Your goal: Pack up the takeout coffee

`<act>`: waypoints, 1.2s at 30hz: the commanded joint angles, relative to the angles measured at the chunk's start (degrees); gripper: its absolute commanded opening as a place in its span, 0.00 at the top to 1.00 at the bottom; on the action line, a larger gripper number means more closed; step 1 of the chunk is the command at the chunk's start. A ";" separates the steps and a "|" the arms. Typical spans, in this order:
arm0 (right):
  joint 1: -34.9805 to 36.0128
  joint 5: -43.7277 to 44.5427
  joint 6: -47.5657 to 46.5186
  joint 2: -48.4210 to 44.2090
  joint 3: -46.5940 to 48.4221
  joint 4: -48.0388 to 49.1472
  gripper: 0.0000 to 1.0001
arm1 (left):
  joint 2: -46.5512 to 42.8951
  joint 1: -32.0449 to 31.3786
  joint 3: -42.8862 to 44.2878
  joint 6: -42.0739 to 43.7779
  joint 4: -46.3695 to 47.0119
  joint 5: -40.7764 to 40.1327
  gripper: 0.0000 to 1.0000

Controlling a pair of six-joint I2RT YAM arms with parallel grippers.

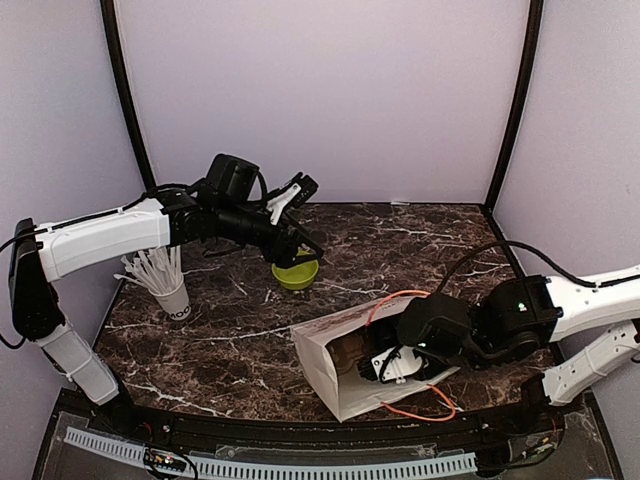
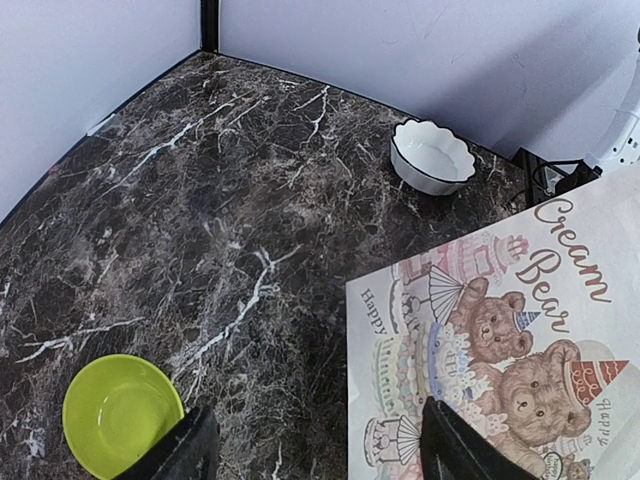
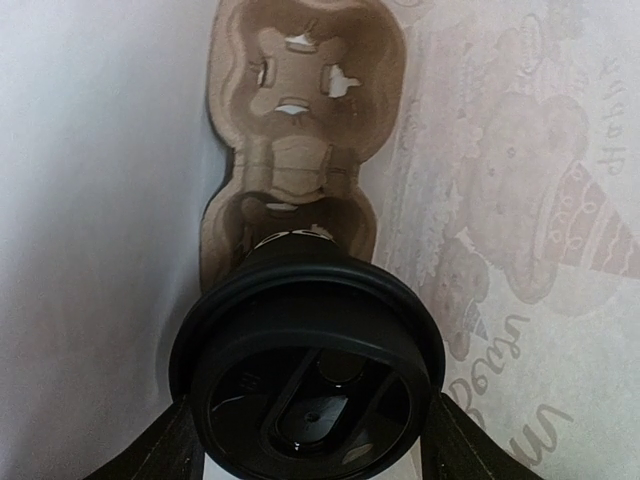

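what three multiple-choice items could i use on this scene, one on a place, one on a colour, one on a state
1. Where is the takeout coffee? A in the lime-green bowl B inside the paper bag C beside the straws
2. What colour is its lid? A white B green C black
3. How is the left tool? A open, empty B shut on the straws C shut on the lime-green bowl
Answers: 1 B, the right wrist view shows it in a cardboard carrier inside the bag. 2 C, the lid is black all over. 3 A, its fingers stand apart with nothing between them.
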 commanded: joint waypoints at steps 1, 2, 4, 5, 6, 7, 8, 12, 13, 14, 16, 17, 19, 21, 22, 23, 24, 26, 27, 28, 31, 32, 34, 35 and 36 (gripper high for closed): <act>-1.29 -0.84 -0.92 0.37 -1.20 5.10 0.72 | -0.04 0.22 0.30 1.11 -1.10 2.07 0.29; -1.49 -1.06 -0.93 0.42 -1.26 5.20 0.72 | 0.03 0.09 0.29 1.16 -1.16 2.30 0.29; -1.75 -1.83 -0.93 0.52 -1.37 4.94 0.72 | 0.21 0.10 0.37 1.27 -1.33 2.59 0.29; -1.97 -2.11 -0.93 0.54 -1.40 4.93 0.72 | 0.32 0.08 0.37 1.33 -1.36 2.66 0.29; -2.17 -2.43 -0.86 0.56 -1.54 4.95 0.72 | 0.46 0.06 0.38 1.31 -1.38 2.72 0.29; -2.41 -2.64 -0.72 0.62 -1.68 5.16 0.72 | 0.54 0.03 0.38 1.34 -1.45 2.86 0.29; -2.65 -2.81 -0.56 0.72 -1.87 5.26 0.73 | 0.69 0.00 0.38 1.36 -1.46 2.84 0.29; -3.32 -3.70 -0.40 0.82 -2.48 6.01 0.73 | 1.07 0.04 0.44 1.53 -1.56 2.89 0.29; -3.39 -3.83 -0.47 0.81 -2.73 6.16 0.73 | 1.15 0.05 0.45 1.55 -1.61 2.86 0.29; -3.50 -3.86 -0.55 0.86 -2.96 6.34 0.73 | 1.26 0.05 0.46 1.62 -1.63 2.84 0.29; -3.88 -3.91 -0.81 1.18 -3.34 6.67 0.73 | 1.35 -0.03 0.51 1.70 -1.71 2.86 0.29; -4.14 -3.99 -0.96 1.36 -3.38 7.00 0.73 | 1.38 0.01 0.53 1.72 -1.67 2.70 0.29; -4.95 -4.53 -1.39 1.79 -3.44 7.75 0.73 | 1.43 0.01 0.52 1.73 -1.71 2.54 0.29; -5.90 -5.01 -1.62 2.47 -3.47 8.02 0.73 | 1.42 0.04 0.47 1.81 -1.80 2.34 0.29; -6.43 -5.25 -1.63 2.78 -3.47 8.11 0.73 | 1.42 0.05 0.51 1.82 -1.81 2.23 0.29; -6.96 -5.72 -1.57 3.12 -3.30 8.17 0.73 | 1.46 0.05 0.54 1.82 -1.82 2.10 0.29; -7.53 -6.27 -1.36 3.54 -2.87 8.01 0.73 | 1.49 0.00 0.55 1.82 -1.83 2.07 0.29; -8.45 -7.64 -1.05 4.60 -1.75 7.03 0.73 | 1.46 0.00 0.60 1.76 -2.06 1.86 0.29; -8.85 -8.41 -0.83 5.12 -0.80 6.25 0.73 | 1.45 0.07 0.74 1.74 -2.26 1.86 0.29; -9.46 -9.33 -0.55 5.70 0.26 5.24 0.73 | 1.43 0.05 0.87 1.60 -2.44 1.46 0.29; -11.06 -12.88 0.95 8.00 4.38 1.16 0.73 | 0.19 0.59 0.94 0.23 -1.62 2.51 0.29; -11.67 -14.15 1.38 8.97 5.88 -0.17 0.73 | -0.17 1.06 0.79 -0.49 -0.79 3.47 0.29; -12.97 -16.42 2.40 10.82 8.79 -2.56 0.73 | -1.03 1.57 0.40 -1.03 -0.17 3.54 0.29; -13.73 -17.55 2.86 11.86 10.15 -3.95 0.73 | -1.35 1.64 0.32 -0.98 -0.16 3.36 0.29; -14.67 -18.72 3.24 12.90 11.70 -4.98 0.74 | -1.51 1.94 0.30 -0.98 -0.16 2.91 0.29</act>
